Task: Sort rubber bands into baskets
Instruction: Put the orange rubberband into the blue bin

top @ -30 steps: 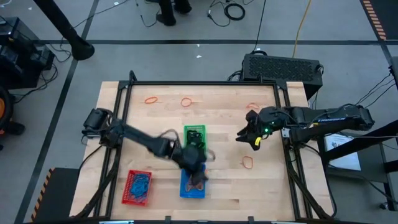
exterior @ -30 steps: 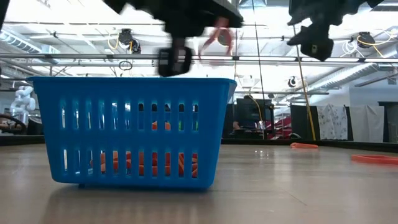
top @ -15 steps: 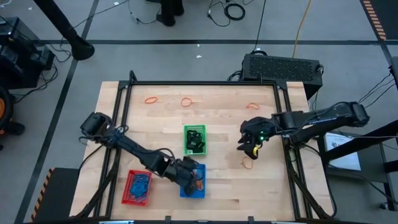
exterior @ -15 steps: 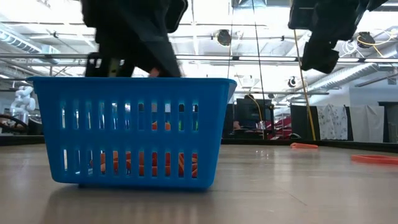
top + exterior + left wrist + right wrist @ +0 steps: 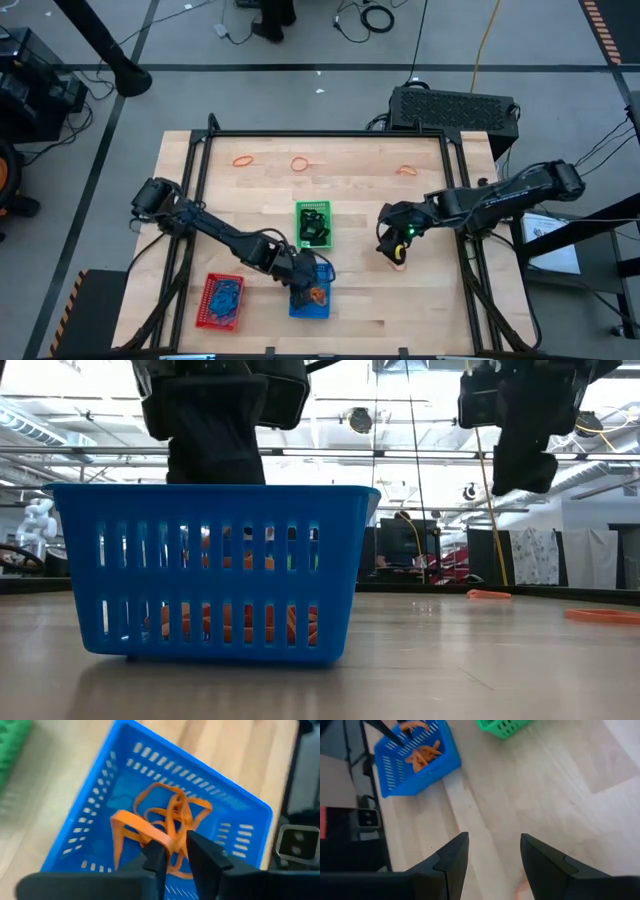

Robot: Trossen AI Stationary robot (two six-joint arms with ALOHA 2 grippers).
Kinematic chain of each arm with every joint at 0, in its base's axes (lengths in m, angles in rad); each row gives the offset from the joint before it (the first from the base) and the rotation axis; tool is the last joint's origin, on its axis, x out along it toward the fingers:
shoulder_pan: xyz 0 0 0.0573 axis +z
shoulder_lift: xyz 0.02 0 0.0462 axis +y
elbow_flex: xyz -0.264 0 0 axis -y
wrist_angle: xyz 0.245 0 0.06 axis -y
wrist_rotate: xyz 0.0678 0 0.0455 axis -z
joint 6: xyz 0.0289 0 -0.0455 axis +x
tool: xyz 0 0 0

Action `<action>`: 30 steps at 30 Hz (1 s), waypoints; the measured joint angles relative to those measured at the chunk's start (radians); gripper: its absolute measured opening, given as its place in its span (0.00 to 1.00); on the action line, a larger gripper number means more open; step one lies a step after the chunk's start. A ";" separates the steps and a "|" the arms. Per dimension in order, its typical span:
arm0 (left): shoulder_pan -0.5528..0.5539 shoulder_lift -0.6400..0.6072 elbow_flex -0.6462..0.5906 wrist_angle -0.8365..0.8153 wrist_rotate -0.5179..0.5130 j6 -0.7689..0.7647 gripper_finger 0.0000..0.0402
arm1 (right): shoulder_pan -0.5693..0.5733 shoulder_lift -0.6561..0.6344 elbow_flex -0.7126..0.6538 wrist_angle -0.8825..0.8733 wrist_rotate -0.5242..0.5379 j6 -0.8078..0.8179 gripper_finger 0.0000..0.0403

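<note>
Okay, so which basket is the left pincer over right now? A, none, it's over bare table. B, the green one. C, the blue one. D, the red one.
C: the left wrist view shows the left pincer holding an orange rubber band just above the blue basket, which already has orange bands in it; the high view puts that arm over the same basket.

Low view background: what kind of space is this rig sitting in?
Likely a robotics lab or workshop hall. Exposed ceiling beams and pipes run overhead, cables lie loose on the grey floor beyond the wooden table, and a black equipment case sits at its far edge.
</note>
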 joint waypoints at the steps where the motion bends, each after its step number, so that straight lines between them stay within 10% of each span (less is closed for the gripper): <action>1: 0.007 0.000 0.000 0.003 0.029 0.024 0.21 | 0.004 0.002 0.000 0.015 0.000 0.013 0.42; 20: 0.172 -0.035 0.027 -0.099 0.291 0.333 0.41 | 0.023 0.003 0.000 0.040 0.017 0.054 0.42; 30: 0.289 -0.194 0.095 -0.414 -0.005 0.655 0.41 | 0.006 0.003 0.000 0.039 0.082 0.048 0.42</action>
